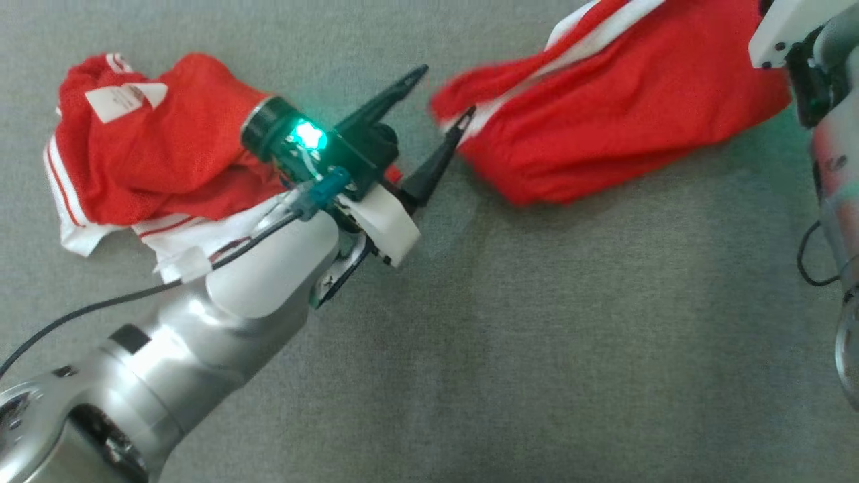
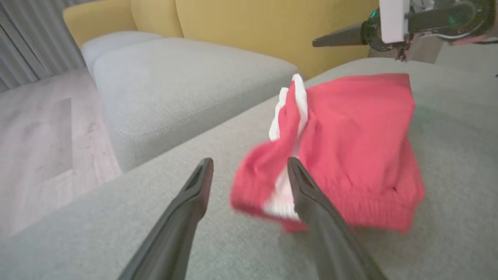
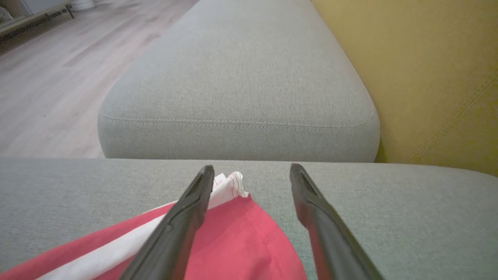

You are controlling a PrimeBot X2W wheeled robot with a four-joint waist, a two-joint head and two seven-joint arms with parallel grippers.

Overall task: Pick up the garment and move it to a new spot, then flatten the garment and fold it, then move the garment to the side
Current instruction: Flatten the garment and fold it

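Observation:
The garment [image 1: 604, 114], red with a white stripe, lies bunched and blurred on the grey cushion [image 1: 537, 335] at the upper right. My left gripper [image 1: 446, 90] is open, its fingertips just at the garment's left end and holding nothing. In the left wrist view the garment [image 2: 350, 147] lies just beyond and right of the open left gripper [image 2: 249, 161], its near edge behind the right finger. In the right wrist view my right gripper [image 3: 252, 168] is open above a corner of the garment [image 3: 233, 241], and nothing is gripped. My right forearm [image 1: 825, 100] stands at the right edge.
A second red and white garment [image 1: 134, 147] with a white tag lies crumpled at the left, partly under my left arm. The yellow sofa back [image 3: 428, 77] and another grey cushion [image 3: 241, 77] lie beyond. Wooden floor [image 2: 35, 136] drops off past the cushion edge.

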